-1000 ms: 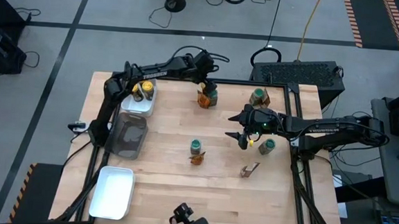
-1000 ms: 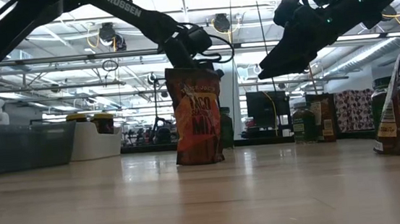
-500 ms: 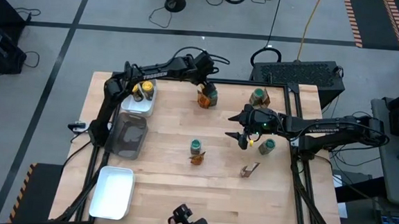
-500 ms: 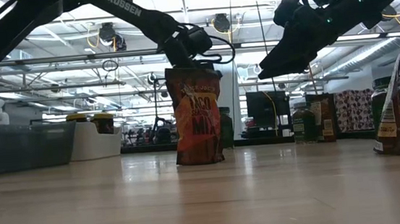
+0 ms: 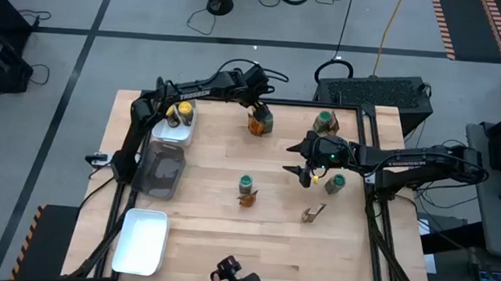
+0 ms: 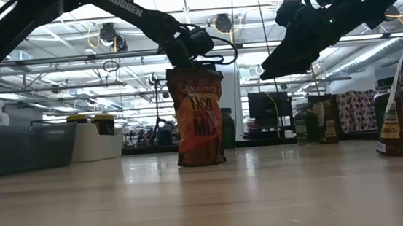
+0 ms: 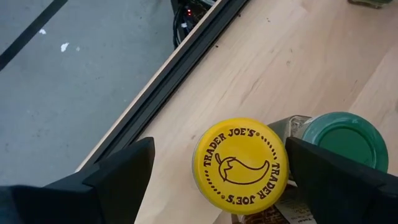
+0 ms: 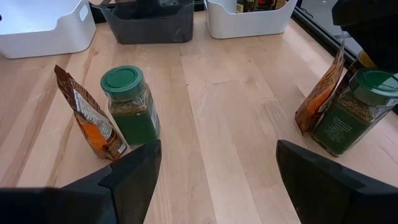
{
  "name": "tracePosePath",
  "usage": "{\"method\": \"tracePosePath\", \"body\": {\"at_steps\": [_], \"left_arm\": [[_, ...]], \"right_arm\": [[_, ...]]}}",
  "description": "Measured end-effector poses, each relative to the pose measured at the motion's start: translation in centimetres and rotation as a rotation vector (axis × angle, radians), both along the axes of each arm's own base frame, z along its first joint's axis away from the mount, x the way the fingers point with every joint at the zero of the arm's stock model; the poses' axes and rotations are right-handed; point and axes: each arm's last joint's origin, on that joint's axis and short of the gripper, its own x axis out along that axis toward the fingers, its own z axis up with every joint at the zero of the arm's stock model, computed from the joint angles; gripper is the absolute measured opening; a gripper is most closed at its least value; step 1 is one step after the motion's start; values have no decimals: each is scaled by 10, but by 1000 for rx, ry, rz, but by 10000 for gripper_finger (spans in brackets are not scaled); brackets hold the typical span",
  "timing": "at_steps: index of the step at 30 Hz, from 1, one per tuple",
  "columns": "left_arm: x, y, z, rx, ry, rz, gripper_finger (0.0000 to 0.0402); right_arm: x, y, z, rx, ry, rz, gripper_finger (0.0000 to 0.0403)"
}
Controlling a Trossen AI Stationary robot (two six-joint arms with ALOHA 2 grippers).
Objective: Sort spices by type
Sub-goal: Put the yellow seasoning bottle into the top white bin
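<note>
1. The left arm is stretched from its base at the surface's (image 5: pixel 210 225) 9 o'clock edge toward 12 o'clock, its wrist bent down over a cluster of spices.
2. The left end effector (image 5: pixel 255 99) is held above a yellow-lid jar (image 7: pixel 241 165), fingers (image 7: pixel 118 177) spread wide on either side of the lid; nothing is gripped.
3. Beside that jar, a green-lid jar (image 7: pixel 343 139) and a packet (image 5: pixel 254 123) are seen, near 12 o'clock.
4. The right arm is reached in from 3 o'clock, roughly level, its end effector (image 5: pixel 299 171) raised above the surface right of centre, pointing toward 9 o'clock.
5. Its fingers (image 8: pixel 134 171) are held well apart and empty.
6. A green jar (image 8: pixel 129 106) with a packet (image 8: pixel 90 118) touching it stands at centre.
7. A further packet (image 5: pixel 313 214) stands toward 5 o'clock; jars stand at 1 o'clock (image 5: pixel 324 121) and 3 o'clock (image 5: pixel 336 183).
8. Yellow-lid jars (image 5: pixel 181 112) sit in the white tray (image 5: pixel 171 134) at 10 o'clock.
</note>
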Motion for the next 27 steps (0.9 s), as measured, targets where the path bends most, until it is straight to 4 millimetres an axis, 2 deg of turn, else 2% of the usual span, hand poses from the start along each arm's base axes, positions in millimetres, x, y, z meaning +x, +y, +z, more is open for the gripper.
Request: {"method": "tracePosePath", "body": {"at_steps": [27], "left_arm": [[-1, -1, -1, -35, 6, -19, 361]], "right_arm": [[0, 0, 0, 0, 0, 0, 299]]}}
